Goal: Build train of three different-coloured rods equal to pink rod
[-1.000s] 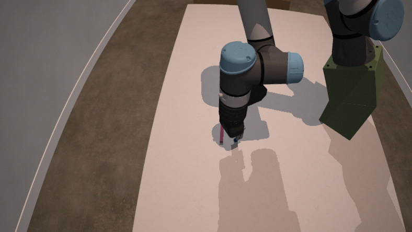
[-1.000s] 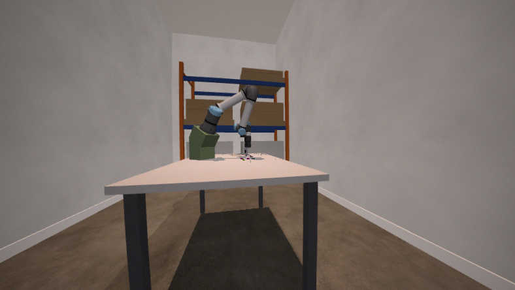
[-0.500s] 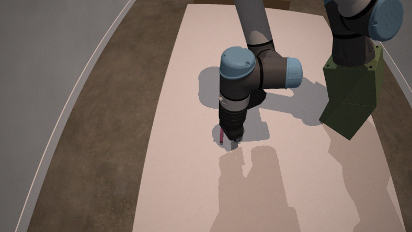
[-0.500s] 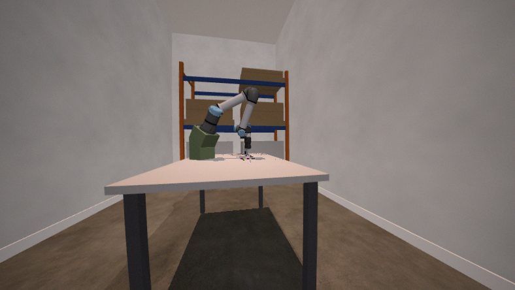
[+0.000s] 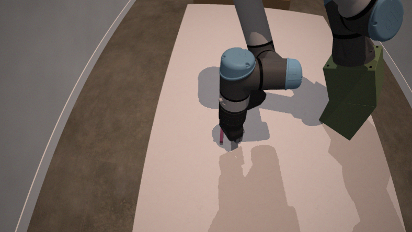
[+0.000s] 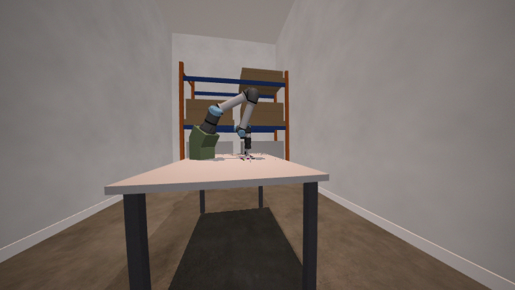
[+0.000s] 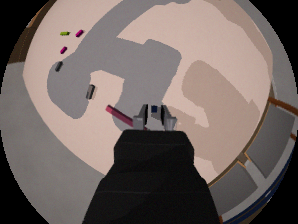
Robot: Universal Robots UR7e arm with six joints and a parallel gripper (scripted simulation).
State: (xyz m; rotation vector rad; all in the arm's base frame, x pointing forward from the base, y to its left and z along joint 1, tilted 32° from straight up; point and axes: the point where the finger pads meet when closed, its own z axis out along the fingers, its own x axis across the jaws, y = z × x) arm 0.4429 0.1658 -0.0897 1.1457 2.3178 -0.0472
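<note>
Holding our claw [image 5: 238, 140] [image 6: 246, 153] [image 7: 154, 110] partly spread above the desk [image 5: 172, 172] [image 6: 215, 172] [image 7: 225, 50], we have its fingers either side of a small blue rod [image 7: 154, 109], with gaps showing and no pinch, near the long pink rod [image 5: 221, 135] [image 7: 120, 115] that lies flat at an angle in our wrist view. Off the pink rod's visible far end we see one grey rod [image 7: 90, 91] nearest and a second grey rod [image 7: 59, 66] farther away, then two magenta rods [image 7: 63, 50] and a lime rod [image 7: 64, 33] well apart from it, so we have no train laid among these.

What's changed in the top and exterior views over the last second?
The gripper moved down towards the table. The blue rod is now hidden from the top view. No grasp or release visible. The pink rod stayed put.
</note>
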